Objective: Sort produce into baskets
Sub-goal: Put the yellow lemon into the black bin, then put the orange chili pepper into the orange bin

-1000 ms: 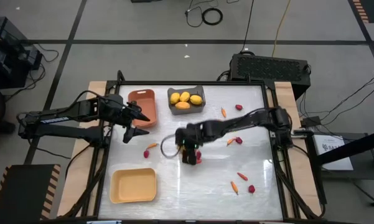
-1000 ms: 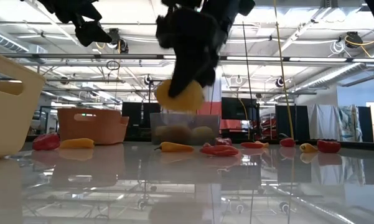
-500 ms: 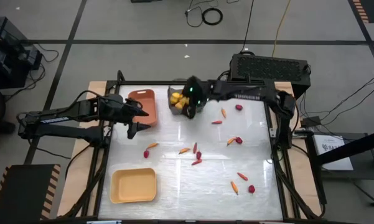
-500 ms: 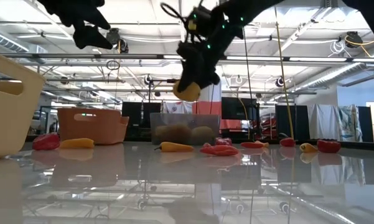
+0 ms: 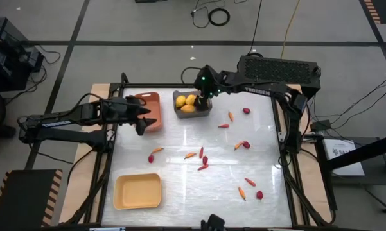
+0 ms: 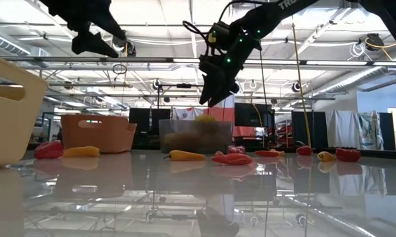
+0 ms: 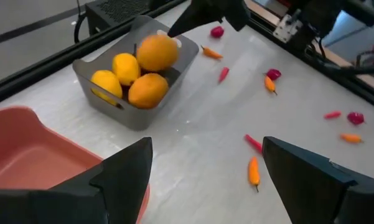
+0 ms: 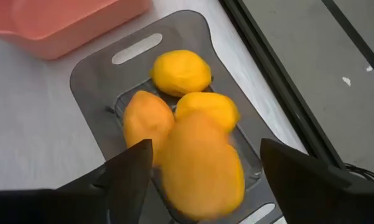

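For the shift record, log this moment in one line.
right gripper: open over grey basket | mango: dropping in | left gripper: open, waiting

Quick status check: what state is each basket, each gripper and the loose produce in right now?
Grey basket: holds yellow fruits.
Orange basket: looks empty.
Yellow basket: empty.
Right gripper: open over the grey basket, one yellow fruit just below its fingers.
Left gripper: open, holding nothing, beside the orange basket.
Small orange peppers and red pieces: loose on the table, unsorted.
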{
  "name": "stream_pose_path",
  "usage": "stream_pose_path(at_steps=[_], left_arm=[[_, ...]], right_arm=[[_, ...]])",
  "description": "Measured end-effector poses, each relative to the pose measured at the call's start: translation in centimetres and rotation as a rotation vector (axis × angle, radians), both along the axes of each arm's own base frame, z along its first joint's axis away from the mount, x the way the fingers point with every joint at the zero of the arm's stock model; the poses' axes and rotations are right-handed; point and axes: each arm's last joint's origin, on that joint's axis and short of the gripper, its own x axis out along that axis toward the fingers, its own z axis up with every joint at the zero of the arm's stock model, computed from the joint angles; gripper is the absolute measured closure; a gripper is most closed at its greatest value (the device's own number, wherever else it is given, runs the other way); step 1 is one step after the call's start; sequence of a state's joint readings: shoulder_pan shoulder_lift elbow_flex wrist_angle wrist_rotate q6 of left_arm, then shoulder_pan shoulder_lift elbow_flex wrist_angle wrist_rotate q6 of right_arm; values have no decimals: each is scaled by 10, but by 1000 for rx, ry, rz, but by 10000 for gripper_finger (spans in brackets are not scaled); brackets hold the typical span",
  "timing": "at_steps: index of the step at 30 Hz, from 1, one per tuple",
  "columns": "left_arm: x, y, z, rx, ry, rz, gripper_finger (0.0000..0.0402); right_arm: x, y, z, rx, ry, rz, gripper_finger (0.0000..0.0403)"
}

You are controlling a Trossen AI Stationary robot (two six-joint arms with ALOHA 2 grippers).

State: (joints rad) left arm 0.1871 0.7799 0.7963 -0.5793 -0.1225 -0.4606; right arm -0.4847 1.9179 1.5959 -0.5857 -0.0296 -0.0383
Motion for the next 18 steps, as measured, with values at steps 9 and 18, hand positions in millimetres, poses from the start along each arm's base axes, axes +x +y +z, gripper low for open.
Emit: stream_pose_path(at_steps=[9,18], left_arm=[[0,1,1,-33,-24,50,91],[2,1,4,-25,-64,51,91]], right_arm=[[-1,1,-1,-14,23,30,94],[-5,7,-5,65,76,-22,94]])
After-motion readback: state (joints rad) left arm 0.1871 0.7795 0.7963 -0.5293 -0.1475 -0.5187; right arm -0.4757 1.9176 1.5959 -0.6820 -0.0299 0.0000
